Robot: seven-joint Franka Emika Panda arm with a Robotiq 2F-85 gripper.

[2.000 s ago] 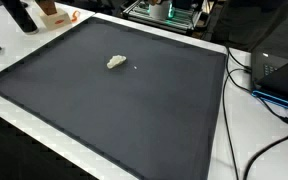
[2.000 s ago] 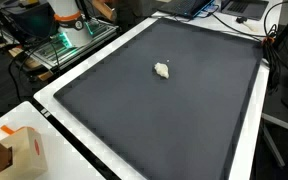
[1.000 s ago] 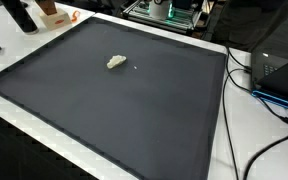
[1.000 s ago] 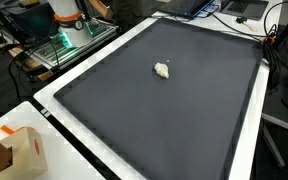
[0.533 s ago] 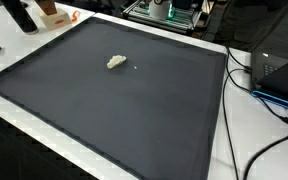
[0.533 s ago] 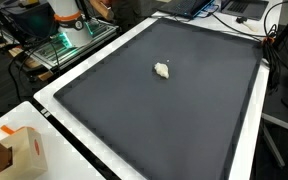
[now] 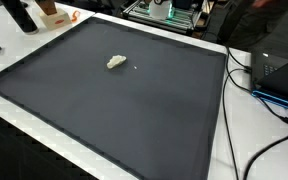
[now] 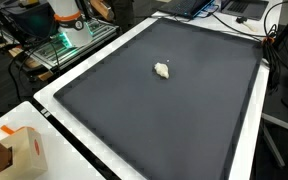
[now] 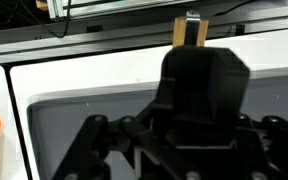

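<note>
A small off-white crumpled lump lies alone on a large dark mat that covers a white table; both exterior views show it. Neither exterior view shows the arm over the mat. In the wrist view the black body of my gripper fills the lower half of the picture. Its fingers are in frame, part open around a black block. Behind it I see the mat's edge and the table's white rim. The lump is not in the wrist view.
Cables and a black device lie beside the mat. A cardboard box stands at one corner. A metal frame with my white base, lit green, is beyond the table. The small wooden piece is the end of the black block in my gripper.
</note>
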